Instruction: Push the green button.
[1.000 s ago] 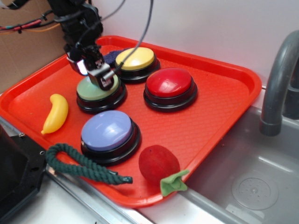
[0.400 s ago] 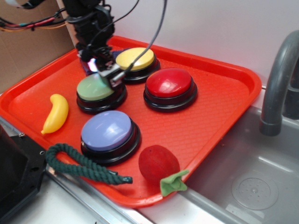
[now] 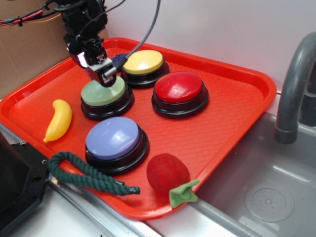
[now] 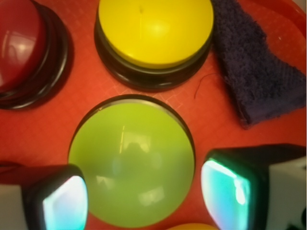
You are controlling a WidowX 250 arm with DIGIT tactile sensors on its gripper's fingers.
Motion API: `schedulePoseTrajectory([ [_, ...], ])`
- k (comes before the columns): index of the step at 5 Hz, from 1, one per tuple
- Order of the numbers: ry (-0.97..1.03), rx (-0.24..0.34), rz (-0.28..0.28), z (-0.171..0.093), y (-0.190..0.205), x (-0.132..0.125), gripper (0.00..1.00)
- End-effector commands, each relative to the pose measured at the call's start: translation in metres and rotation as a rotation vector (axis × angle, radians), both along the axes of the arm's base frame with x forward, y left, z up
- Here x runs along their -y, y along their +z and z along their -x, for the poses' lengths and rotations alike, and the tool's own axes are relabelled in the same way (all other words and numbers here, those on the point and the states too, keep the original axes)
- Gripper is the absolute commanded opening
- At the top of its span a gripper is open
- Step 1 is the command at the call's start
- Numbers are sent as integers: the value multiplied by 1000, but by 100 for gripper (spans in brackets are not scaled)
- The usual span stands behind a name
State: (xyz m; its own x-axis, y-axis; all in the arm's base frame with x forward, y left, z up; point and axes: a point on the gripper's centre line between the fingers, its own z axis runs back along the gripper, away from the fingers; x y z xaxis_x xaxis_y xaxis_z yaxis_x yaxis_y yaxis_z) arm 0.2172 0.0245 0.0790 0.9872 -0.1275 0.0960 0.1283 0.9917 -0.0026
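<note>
Red tray [image 3: 237, 123] beside grey sink [image 3: 276, 197]. On tray, four domed buttons on black bases: green button [image 3: 102, 95] at rear left, just in front of yellow button [image 3: 143, 62]; red button [image 3: 178, 89] to the right; lavender button [image 3: 113, 138] nearer the front. Gripper [image 3: 98, 69] poised over rear edge of green cap, contact not discernible. Wrist view: green button [image 4: 132, 165] between spread fingers [image 4: 64, 203], jaws open, nothing held. Dark cloth [image 4: 254, 72] beside yellow button [image 4: 156, 31]. Toy banana [image 3: 58, 120], green rope [image 3: 84, 174], felt strawberry [image 3: 170, 176] along front of tray.
</note>
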Motion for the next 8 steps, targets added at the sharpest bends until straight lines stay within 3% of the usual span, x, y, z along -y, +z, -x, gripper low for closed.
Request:
schedulePoseTrajectory([
  [1,23,69,8,0,23,-2,100],
  [3,43,101,14,1,38,-5,100],
  [8,74,122,-31,8,64,-6,100],
])
